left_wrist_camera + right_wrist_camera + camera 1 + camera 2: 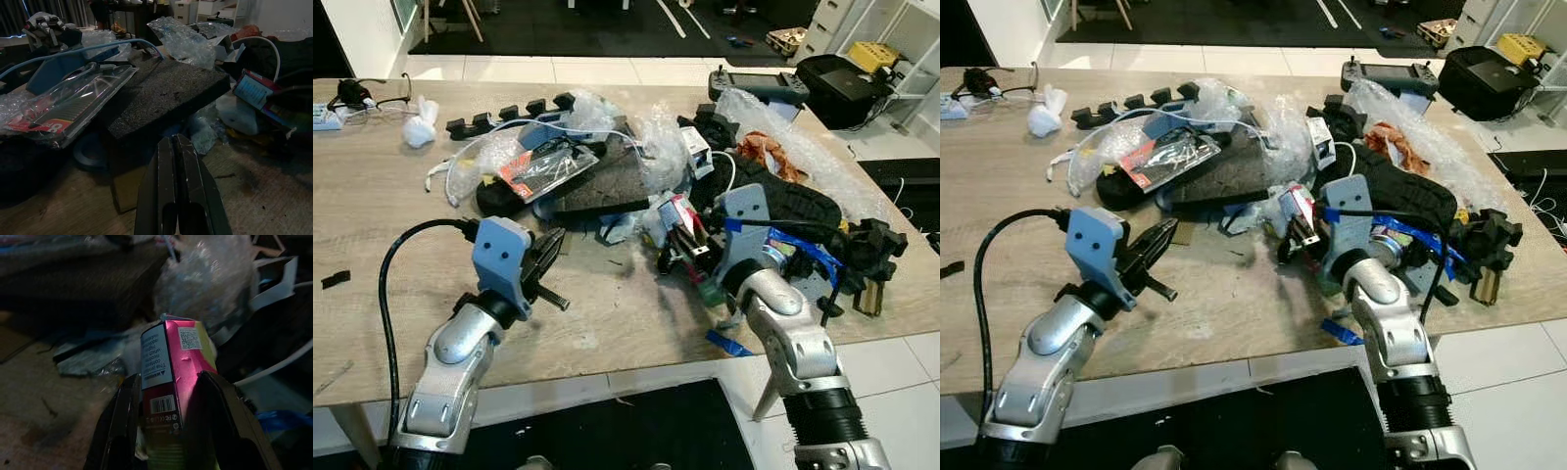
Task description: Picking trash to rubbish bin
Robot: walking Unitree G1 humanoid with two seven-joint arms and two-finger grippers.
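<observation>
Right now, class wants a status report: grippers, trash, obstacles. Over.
Right gripper shut on pink carton at the pile's edge. Left gripper shut, empty, above the table. Bubble wrap and black foam slab crowd close.
</observation>
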